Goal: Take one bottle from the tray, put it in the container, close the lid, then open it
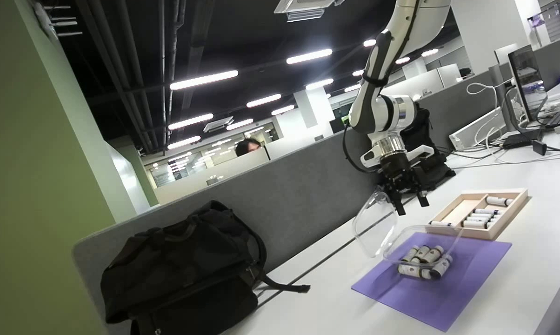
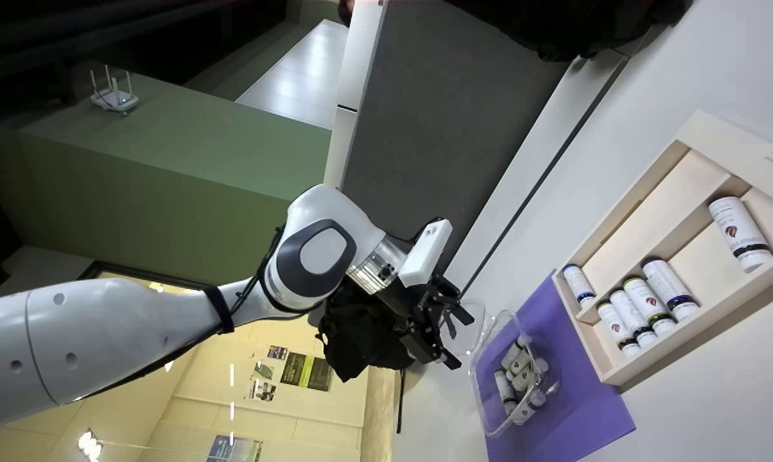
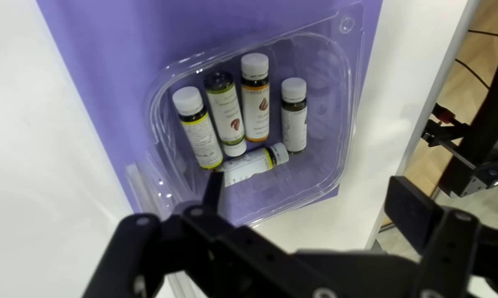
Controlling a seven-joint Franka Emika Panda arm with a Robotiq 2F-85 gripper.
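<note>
On the purple mat sits the clear plastic container [image 1: 458, 237], with several white-labelled bottles [image 3: 255, 103] lying inside. Its transparent lid [image 1: 375, 228] stands raised on the hinge side, tilted away from the box. The light-wood tray [image 2: 733, 144] is beside the mat, holding several more bottles [image 2: 739, 231] in its divided sections. My gripper [image 1: 413, 209] hangs above the table near the raised lid, pointing down. In the wrist view its fingers [image 3: 410, 215] are spread wide, and nothing is between them. One finger overlaps the container's near corner in that view, at a higher level.
The purple mat [image 1: 391, 293] lies under the container. A black backpack [image 1: 187, 265] rests on the table against the grey partition [image 1: 308, 186]. Another dark bag [image 1: 422, 139] stands behind the arm. A monitor [image 1: 526, 83] and cables are at the far end. The table edge [image 3: 435, 99] shows in the wrist view.
</note>
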